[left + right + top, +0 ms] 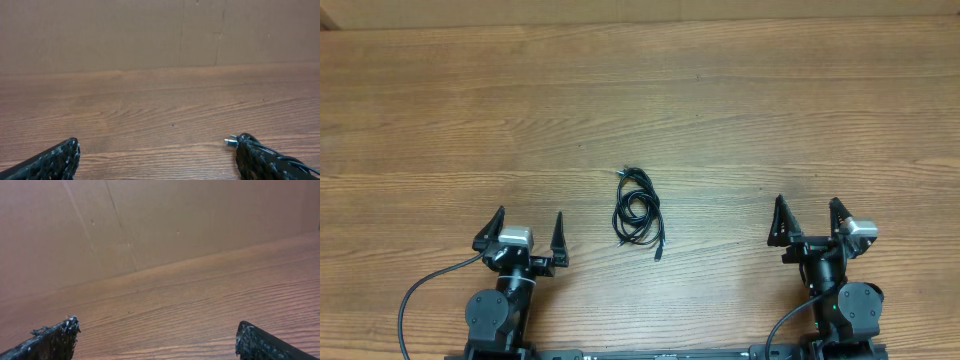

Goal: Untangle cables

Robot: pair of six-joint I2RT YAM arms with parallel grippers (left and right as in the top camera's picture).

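— What is seen from overhead?
— The cables [639,210] are seen bundled in a small coil on the desk [800,90], between its centre and its near edge, well apart from both arms. The left gripper [530,214] is set toward the near left corner and the right gripper [807,200] toward the near right corner. Both pairs of jaws are spread and nothing is gripped.
— And from the left wrist?
— The jaws are shown spread above the wood. A small silvery plug end [229,142] is glimpsed just beside one finger [255,160].
— From the right wrist?
— Widely spread jaws are shown over the wood grain, with a brown wall [165,215] behind.
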